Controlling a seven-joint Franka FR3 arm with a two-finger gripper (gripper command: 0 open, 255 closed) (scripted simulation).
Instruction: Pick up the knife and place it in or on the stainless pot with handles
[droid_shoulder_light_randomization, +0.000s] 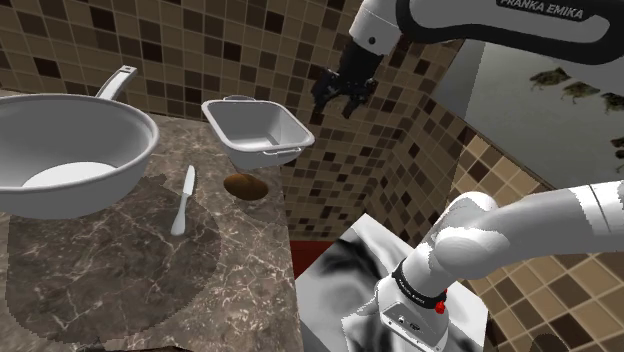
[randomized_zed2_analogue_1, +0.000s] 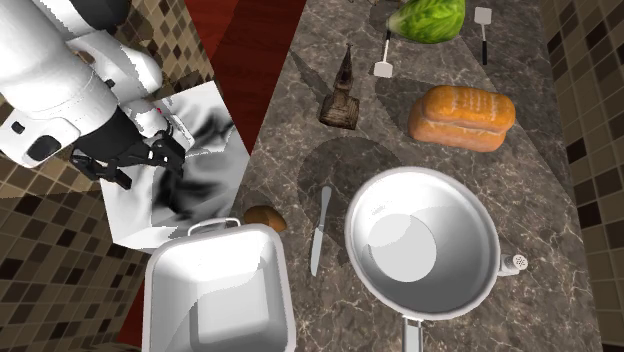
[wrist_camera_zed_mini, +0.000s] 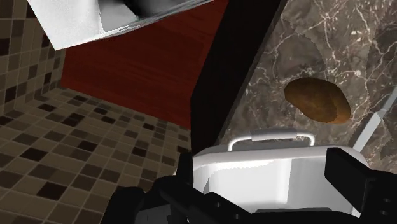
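Pan, potato, bread loaf — marble counter

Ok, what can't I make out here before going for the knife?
Knife: wrist view, mostly cut off by the picture's edge.
Potato: second exterior view, partly hidden by the pot rim.
Frying pan's handle: second exterior view, cut off by the bottom edge.

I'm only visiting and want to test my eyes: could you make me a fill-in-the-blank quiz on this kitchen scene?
The knife lies flat on the ____.
It lies between the pot and the round ____.
The gripper, fingers apart, holds ____.
Missing: counter; pan; nothing.
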